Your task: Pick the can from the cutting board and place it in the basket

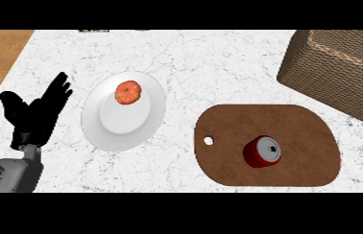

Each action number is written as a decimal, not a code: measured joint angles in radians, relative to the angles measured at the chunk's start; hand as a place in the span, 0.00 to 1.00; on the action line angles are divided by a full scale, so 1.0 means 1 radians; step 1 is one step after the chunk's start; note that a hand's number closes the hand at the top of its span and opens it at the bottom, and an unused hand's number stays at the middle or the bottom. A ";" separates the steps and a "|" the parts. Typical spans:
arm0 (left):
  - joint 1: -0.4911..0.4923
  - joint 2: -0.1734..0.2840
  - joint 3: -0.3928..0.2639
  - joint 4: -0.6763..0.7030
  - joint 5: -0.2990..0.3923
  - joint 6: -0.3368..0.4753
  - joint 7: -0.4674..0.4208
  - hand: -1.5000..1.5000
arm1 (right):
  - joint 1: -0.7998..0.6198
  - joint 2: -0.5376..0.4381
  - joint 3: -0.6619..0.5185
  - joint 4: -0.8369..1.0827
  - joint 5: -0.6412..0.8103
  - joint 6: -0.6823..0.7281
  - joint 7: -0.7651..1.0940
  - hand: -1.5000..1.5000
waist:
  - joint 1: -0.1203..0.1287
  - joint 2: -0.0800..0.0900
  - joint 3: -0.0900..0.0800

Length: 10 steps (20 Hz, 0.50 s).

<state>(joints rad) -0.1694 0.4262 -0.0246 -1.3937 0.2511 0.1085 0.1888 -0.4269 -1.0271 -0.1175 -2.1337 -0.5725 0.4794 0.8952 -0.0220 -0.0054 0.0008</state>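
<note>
a: where is the red can?
b: upright on the brown cutting board, near its middle. the wicker basket sits beyond the board's far right corner.
a: and the left hand?
b: far left of the board, past the white plate holding a peach, fingers straight and spread.

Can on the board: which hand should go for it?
Probably the right, though it is out of view: the can and basket sit on the right side, while the open left hand rests far left beyond the plate.
</note>
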 measured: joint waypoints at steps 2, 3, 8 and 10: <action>-0.005 0.001 0.011 0.007 0.001 -0.015 -0.003 0.50 | 0.083 0.052 -0.019 -0.033 0.065 0.013 -0.039 0.00 | 0.003 0.001 0.000; -0.014 -0.001 0.014 0.023 -0.003 -0.020 -0.010 0.50 | 0.123 0.075 -0.029 -0.066 0.091 0.013 -0.046 0.00 | 0.003 0.002 0.000; -0.015 -0.016 0.019 0.027 -0.021 -0.033 -0.017 0.50 | 0.281 0.230 -0.017 -0.118 0.313 0.027 -0.166 0.00 | 0.012 0.004 0.000; -0.010 -0.025 0.020 0.026 -0.028 -0.036 -0.022 0.50 | 0.322 0.296 0.016 -0.122 0.422 0.016 -0.222 0.00 | 0.016 0.005 0.000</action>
<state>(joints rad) -0.1796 0.4014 -0.0044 -1.3677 0.2231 0.0726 0.1667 -0.1050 -0.7310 -0.1018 -2.2557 -0.1505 0.4958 0.6729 -0.0058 -0.0004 0.0011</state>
